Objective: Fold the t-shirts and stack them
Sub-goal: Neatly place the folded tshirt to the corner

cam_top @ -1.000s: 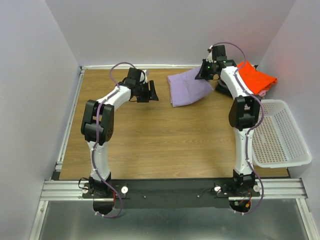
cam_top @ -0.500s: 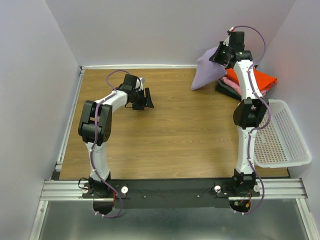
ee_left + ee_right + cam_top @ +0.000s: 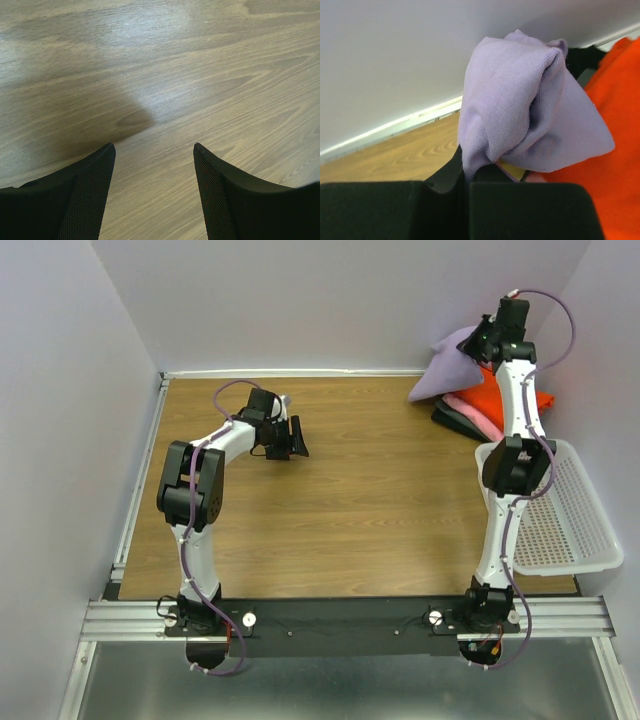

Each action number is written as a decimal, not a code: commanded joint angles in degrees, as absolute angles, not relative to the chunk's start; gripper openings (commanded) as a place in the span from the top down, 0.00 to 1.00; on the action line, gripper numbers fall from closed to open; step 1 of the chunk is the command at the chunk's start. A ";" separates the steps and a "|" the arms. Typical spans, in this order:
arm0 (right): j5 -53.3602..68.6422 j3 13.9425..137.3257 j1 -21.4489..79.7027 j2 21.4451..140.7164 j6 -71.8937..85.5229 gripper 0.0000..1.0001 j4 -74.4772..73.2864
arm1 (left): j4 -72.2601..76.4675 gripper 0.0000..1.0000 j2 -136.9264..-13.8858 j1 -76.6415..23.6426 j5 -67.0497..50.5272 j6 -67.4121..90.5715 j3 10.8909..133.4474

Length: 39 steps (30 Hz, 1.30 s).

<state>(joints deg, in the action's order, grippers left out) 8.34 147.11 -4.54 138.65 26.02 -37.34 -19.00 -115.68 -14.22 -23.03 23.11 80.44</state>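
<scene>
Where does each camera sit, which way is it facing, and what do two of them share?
Top external: above and behind the robot, looking down on the wooden table; both arms show, with left gripper and right gripper.
Left wrist: on the left wrist, facing down at bare tabletop; its two fingers show, apart.
Right wrist: on the right wrist, facing the back wall; its shut fingers pinch the lavender t-shirt.
Shared: top external and right wrist both show that shirt and the orange-red t-shirt.

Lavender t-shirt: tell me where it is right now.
In the top view the lavender t-shirt hangs bunched at the far right corner. It is pinched in the shut right gripper and held up by the back wall, next to the folded orange-red shirt.
</scene>
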 commanded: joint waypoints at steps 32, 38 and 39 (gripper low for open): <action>3.78 135.89 -15.47 126.30 37.09 0.99 -27.33 | -19.69 0.29 -116.11 -13.97 -24.70 22.06 80.68; 1.33 128.51 -15.64 124.02 34.19 0.99 -27.33 | -19.69 0.29 -115.05 -13.97 -23.73 21.80 80.95; 0.71 127.63 -15.64 123.67 33.67 0.99 -27.33 | -19.77 0.29 -114.53 -13.97 -23.47 21.71 80.95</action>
<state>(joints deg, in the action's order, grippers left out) 3.86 130.67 -15.11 127.59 36.29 -29.19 -19.42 -115.72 -14.22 -23.11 22.98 80.44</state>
